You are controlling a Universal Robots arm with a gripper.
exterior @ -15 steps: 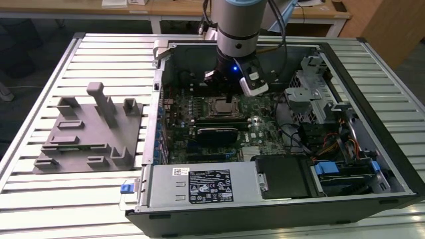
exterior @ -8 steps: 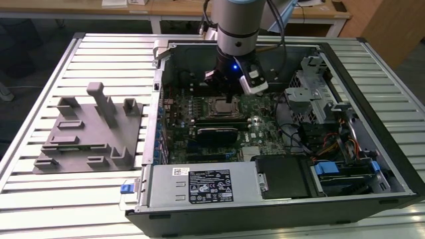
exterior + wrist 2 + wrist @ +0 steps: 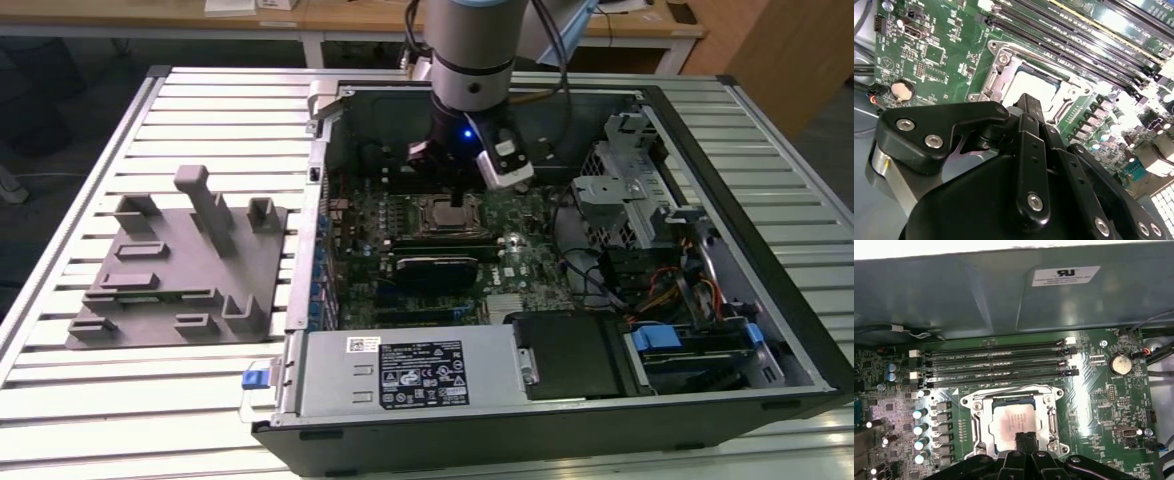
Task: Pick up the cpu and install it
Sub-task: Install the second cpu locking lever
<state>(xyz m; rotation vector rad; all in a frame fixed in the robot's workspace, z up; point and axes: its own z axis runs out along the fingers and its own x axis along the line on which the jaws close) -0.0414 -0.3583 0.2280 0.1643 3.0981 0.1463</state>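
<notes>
The cpu [image 3: 1011, 419], a small square chip with a pale silver top, lies flat inside the metal-framed socket [image 3: 975, 426] on the green motherboard [image 3: 1094, 395]. My gripper [image 3: 1025, 436] hangs just above the chip's near edge, its two black fingers pressed together with nothing visible between them. In the second wrist view the shut gripper [image 3: 1027, 100] partly covers the socket, and a strip of the cpu [image 3: 1029, 80] shows beyond it. In the exterior view the gripper [image 3: 461, 195] stands over the socket [image 3: 445, 217] in the middle of the open computer case.
Several memory slots [image 3: 999, 365] run beside the socket, with capacitors [image 3: 919, 430] on another side. The case wall [image 3: 320, 200], drive cage [image 3: 627, 190] and power supply [image 3: 400, 370] enclose the board. A grey plastic tray [image 3: 174, 270] with upright posts sits at the exterior view's left.
</notes>
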